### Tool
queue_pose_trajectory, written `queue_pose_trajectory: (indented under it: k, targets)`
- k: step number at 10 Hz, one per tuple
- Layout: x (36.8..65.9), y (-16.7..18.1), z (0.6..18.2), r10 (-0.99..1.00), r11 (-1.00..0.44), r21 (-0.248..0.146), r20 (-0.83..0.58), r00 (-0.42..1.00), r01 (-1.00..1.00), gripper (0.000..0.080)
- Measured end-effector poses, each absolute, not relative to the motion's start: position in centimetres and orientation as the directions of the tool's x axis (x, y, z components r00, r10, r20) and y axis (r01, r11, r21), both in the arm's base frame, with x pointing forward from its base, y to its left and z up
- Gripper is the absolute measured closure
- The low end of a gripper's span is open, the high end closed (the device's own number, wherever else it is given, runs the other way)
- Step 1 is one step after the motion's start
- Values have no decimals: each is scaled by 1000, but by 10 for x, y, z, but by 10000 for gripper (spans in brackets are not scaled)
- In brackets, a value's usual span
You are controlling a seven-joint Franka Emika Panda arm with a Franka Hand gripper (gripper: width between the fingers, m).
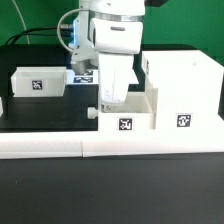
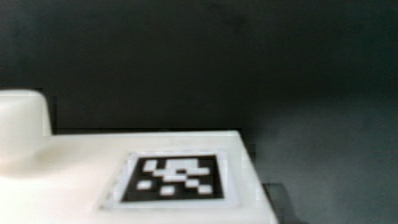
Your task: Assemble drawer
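A small open-top white drawer tray (image 1: 126, 118) with a square tag on its front and a knob (image 1: 92, 111) on its side stands beside the tall boxy shell (image 1: 182, 90). My gripper (image 1: 108, 100) reaches down onto the tray's wall near the knob and looks shut on it, though the fingertips are partly hidden. In the wrist view the tray's tagged face (image 2: 178, 175) fills the lower part, with the knob (image 2: 18, 130) beside it and a dark finger (image 2: 281, 200) at the wall's edge. The second tray (image 1: 38, 83) lies at the exterior view's left.
The long low white border wall (image 1: 60, 146) runs along the front, just before the held tray. The marker board (image 1: 84, 75) lies behind the arm. The shell stands close on the exterior view's right of the tray. The table is black.
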State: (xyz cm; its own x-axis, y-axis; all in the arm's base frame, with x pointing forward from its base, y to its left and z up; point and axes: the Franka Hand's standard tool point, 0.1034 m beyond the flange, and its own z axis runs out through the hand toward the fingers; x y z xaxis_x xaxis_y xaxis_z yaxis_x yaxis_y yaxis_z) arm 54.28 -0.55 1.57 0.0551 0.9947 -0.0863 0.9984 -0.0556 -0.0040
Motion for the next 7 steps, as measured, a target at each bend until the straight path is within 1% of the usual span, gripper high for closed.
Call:
queue_pose_trajectory:
  k: [4, 6, 7]
  targets:
    - [542, -6, 15, 994, -72, -5, -87, 72, 997, 757]
    - [544, -6, 14, 994, -72, 25, -78, 74, 997, 757]
    - [542, -6, 14, 994, -74, 19, -80, 75, 997, 757]
